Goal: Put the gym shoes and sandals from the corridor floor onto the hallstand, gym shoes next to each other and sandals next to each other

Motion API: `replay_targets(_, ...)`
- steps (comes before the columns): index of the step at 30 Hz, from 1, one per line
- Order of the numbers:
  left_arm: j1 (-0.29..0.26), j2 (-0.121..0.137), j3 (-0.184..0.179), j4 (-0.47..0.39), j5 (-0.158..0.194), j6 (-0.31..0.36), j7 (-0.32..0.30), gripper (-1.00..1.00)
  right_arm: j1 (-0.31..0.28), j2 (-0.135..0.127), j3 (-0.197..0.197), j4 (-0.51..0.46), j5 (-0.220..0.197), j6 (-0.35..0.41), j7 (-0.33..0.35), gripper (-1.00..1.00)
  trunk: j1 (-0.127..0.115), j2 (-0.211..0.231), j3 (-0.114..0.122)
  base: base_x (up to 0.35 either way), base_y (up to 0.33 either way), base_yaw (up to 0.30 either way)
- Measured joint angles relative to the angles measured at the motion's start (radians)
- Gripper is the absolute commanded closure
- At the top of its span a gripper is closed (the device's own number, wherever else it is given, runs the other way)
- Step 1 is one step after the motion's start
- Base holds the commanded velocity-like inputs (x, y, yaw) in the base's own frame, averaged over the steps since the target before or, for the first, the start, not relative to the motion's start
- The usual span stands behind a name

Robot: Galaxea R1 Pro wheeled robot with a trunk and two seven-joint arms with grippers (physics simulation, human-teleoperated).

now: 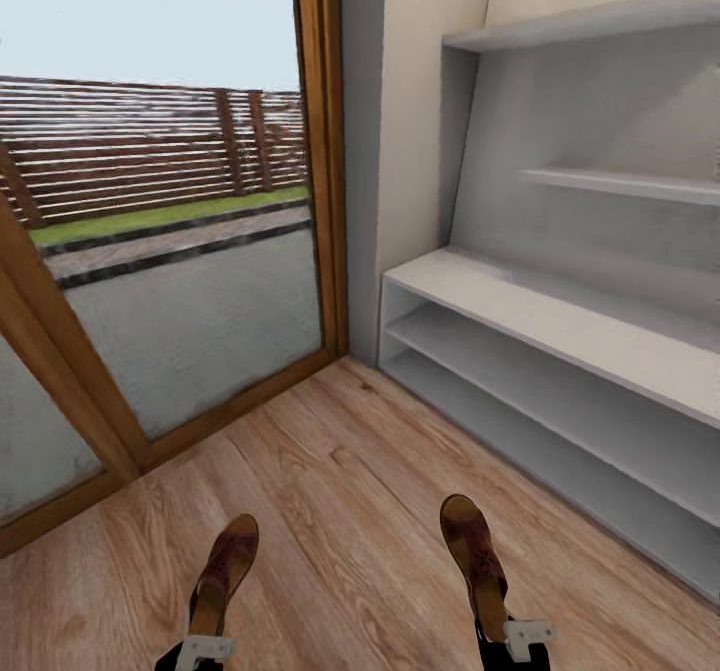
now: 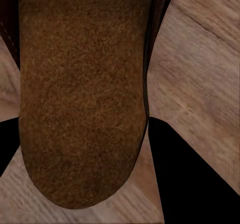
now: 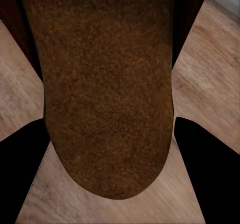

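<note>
My left gripper (image 1: 205, 643) is shut on the heel end of one brown sandal (image 1: 226, 563), which is carried above the wood-plank corridor floor (image 1: 350, 451). My right gripper (image 1: 512, 639) is shut on the heel of the other sandal (image 1: 474, 557), toe pointing forward. In the left wrist view the tan footbed (image 2: 82, 93) lies between black fingers (image 2: 200, 179). The right wrist view shows the same, a footbed (image 3: 107, 93) between dark fingers (image 3: 207, 164). The white hallstand (image 1: 560, 323) stands ahead on the right, its two open tiers bare. The gym shoes are out of view.
White floating wall shelves (image 1: 625, 186) hang above the hallstand. A wood-framed glass door (image 1: 190, 251) fills the left, with a yard and fence beyond. A cream wall corner (image 1: 410, 131) separates door and rack. Open floor lies between me and the rack.
</note>
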Motion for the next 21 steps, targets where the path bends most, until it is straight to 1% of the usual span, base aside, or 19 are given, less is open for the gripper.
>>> replay_targets(12,0.000,0.000,0.000,0.000,0.000,0.000,0.000,1.00,0.000,0.001,0.000,0.000,0.000,0.000,0.000,1.00,0.000,0.000,0.000,0.186,0.241,-0.264)
replay_targets(15,0.000,0.000,0.000,0.001,-0.001,0.000,0.000,1.00,0.000,0.000,0.000,0.000,0.000,0.000,0.000,1.00,0.000,0.000,0.000,0.049,0.106,-0.264)
replay_targets(21,0.000,0.000,0.000,0.001,-0.001,0.000,0.000,1.00,0.000,0.001,0.000,0.000,0.000,0.000,0.000,1.00,0.000,0.000,0.000,0.011,0.025,-0.264)
